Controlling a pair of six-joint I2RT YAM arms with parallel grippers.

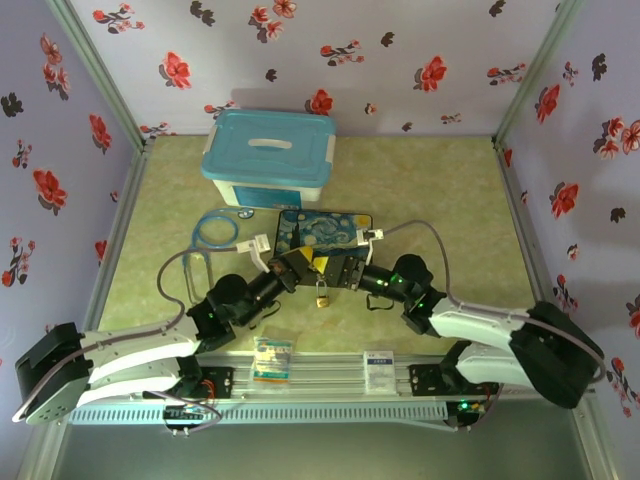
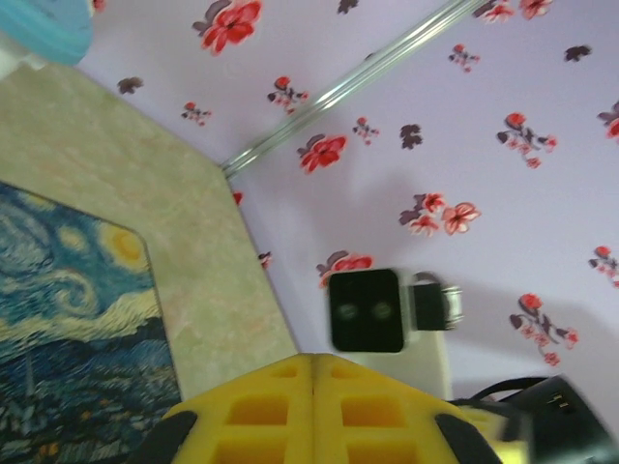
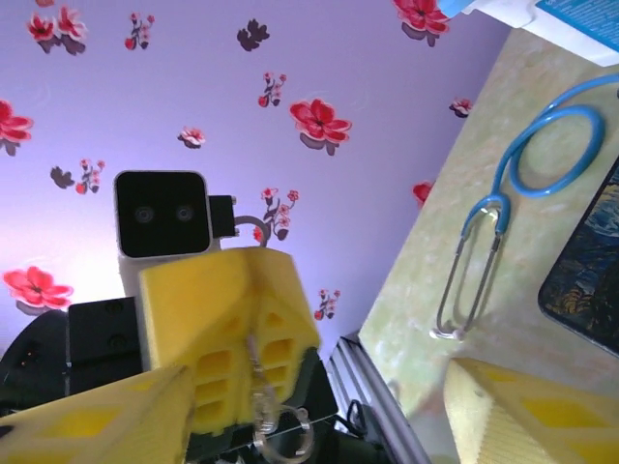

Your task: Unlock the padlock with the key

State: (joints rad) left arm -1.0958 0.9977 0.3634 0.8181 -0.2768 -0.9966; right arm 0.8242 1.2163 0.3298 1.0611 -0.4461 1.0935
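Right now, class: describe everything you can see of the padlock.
The padlock is tiny, with a brass-gold metal body and a thin silvery shackle on top. It hangs upright, shackle up, just under the shut jaws of the left gripper, which pinch a thin silvery strand and seem to hold it. It is in front of the painted box, above the table. Whether it is locked is too small to tell.

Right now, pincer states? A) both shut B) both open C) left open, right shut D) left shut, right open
D: in the left wrist view the left pincer has its yellow fingers pressed together with no gap, while in the right wrist view the right pincer has its own two fingers standing far apart.
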